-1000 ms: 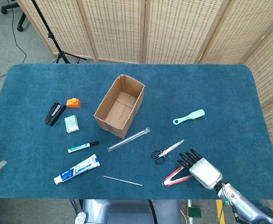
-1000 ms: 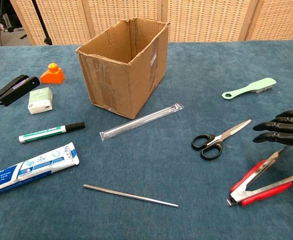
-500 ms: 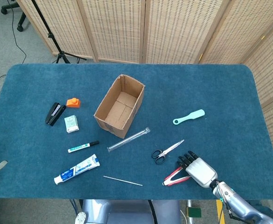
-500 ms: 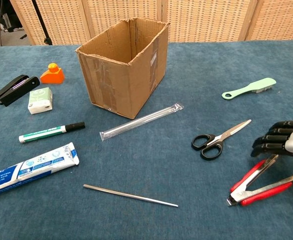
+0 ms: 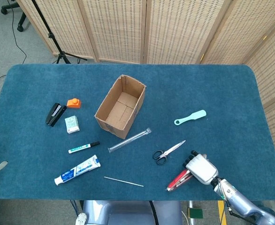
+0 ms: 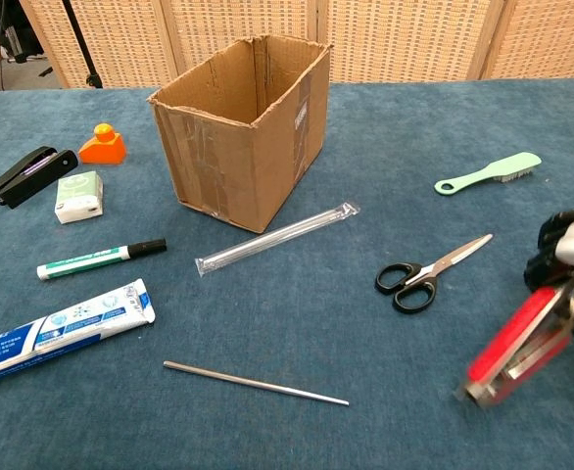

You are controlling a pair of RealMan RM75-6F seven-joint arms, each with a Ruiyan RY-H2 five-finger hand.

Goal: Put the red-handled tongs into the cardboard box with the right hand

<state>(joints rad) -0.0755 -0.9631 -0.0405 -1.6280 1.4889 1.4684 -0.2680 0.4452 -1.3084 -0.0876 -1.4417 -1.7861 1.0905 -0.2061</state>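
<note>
Your right hand (image 6: 573,257) has its fingers curled around the red-handled metal tongs (image 6: 518,345) at the near right of the blue table (image 5: 222,93), so the grasp is in hand. Next, I judge, carry them left and away, over the black-handled scissors (image 6: 426,273), to the open brown cardboard box (image 6: 243,122).

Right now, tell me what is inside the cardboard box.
Nothing shows inside the cardboard box: the head view looks down on its bare flaps. Its near wall hides a strip of the floor. The red-handled tongs are outside it, gripped by the right hand.
</note>
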